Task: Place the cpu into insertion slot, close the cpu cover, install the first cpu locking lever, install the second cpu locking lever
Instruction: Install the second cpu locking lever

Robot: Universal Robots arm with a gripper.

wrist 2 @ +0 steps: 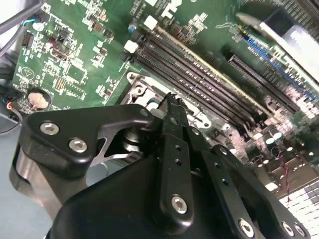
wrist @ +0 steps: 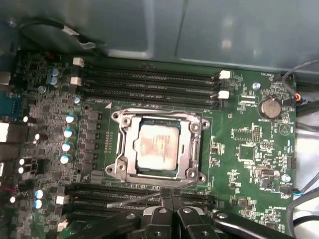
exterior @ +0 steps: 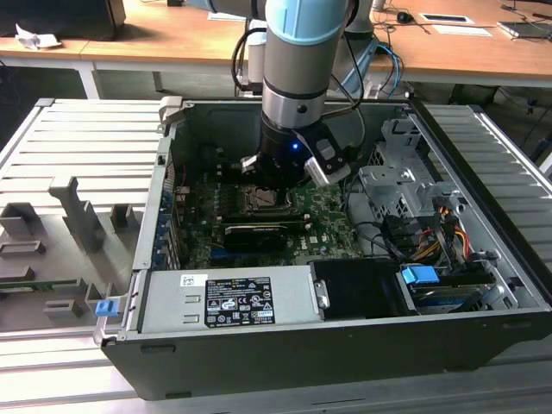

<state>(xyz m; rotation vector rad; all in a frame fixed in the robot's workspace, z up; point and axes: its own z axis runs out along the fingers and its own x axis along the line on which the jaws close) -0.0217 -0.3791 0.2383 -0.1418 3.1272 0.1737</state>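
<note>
We see the cpu [wrist: 158, 147] seated in the insertion slot [wrist: 121, 149] with the cpu cover [wrist: 192, 144] down over it, framing it, while the gripper [wrist: 167, 193], fingers pressed together, hovers at the socket's edge by a thin locking lever [wrist: 134, 200].

Hidden in the exterior view behind the arm [exterior: 297, 78]: most of the insertion slot [exterior: 259, 197]. Cut off by the first wrist view's edge: gripper [wrist: 172, 196] linkage. Blocked by black gripper body in the second wrist view: most of the socket frame [wrist 2: 144, 92]. Too small to tell: locking levers' seating.
</note>
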